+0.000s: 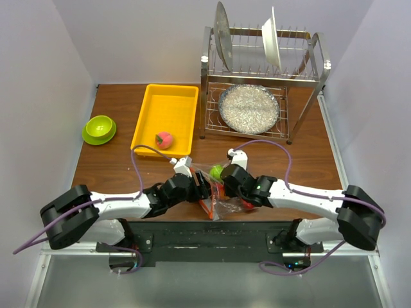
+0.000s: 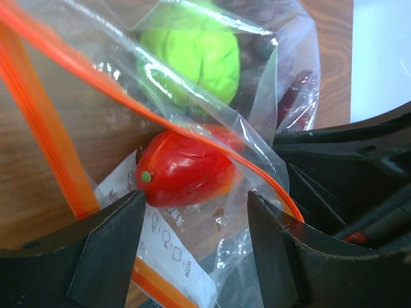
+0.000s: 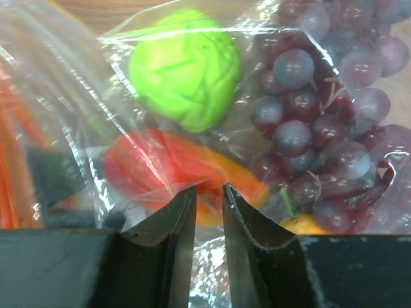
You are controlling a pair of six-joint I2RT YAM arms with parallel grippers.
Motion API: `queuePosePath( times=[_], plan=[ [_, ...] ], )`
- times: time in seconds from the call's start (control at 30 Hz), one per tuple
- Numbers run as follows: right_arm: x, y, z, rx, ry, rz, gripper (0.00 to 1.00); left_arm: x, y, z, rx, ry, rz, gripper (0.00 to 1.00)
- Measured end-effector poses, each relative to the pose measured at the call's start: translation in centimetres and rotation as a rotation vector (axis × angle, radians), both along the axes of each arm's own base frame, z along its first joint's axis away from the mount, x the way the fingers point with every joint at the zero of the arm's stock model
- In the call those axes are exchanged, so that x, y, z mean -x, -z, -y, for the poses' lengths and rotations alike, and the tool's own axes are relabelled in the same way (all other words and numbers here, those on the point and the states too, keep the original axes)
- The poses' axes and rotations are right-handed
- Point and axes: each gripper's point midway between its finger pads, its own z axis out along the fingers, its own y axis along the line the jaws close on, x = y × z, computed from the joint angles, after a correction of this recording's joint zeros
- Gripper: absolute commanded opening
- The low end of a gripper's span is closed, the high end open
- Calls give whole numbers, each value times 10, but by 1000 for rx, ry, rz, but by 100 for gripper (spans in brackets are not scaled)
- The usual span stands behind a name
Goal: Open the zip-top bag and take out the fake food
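The zip-top bag lies near the table's front edge, its orange zip strip parted at the mouth. Inside it show a green round fruit, a red tomato, purple grapes and an orange piece. My left gripper is open at the bag's mouth, and the tomato lies beyond its fingertips. From the other side, my right gripper is closed to a narrow gap with the bag's clear film pinched in it. A pink peach lies in the yellow tray.
A lime-green bowl sits at the back left. A metal dish rack with plates and a shallow pan stands at the back right. Both arms meet at the front centre of the table.
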Motion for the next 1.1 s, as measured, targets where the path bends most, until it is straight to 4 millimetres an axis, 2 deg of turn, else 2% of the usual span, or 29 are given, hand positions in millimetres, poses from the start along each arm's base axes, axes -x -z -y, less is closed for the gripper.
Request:
queuePosePath(
  times=[0.33,0.63,0.83,0.97,1.1],
  plan=[
    [-6,7,-5,5,21,8,21,8,10,0,13,-72,-103,72],
    [8,17,-9,-15,-9,-36,22,0,13,7,-21,-111,-124,73],
    [14,12,-11,-55,-25,-43,22,-5,19,13,-48,-117,-130,63],
    [18,16,-12,-63,-35,-58,20,-3,28,11,-78,-115,-141,60],
    [19,19,-11,-67,-35,-61,16,-5,28,11,-92,-116,-132,58]
  ],
)
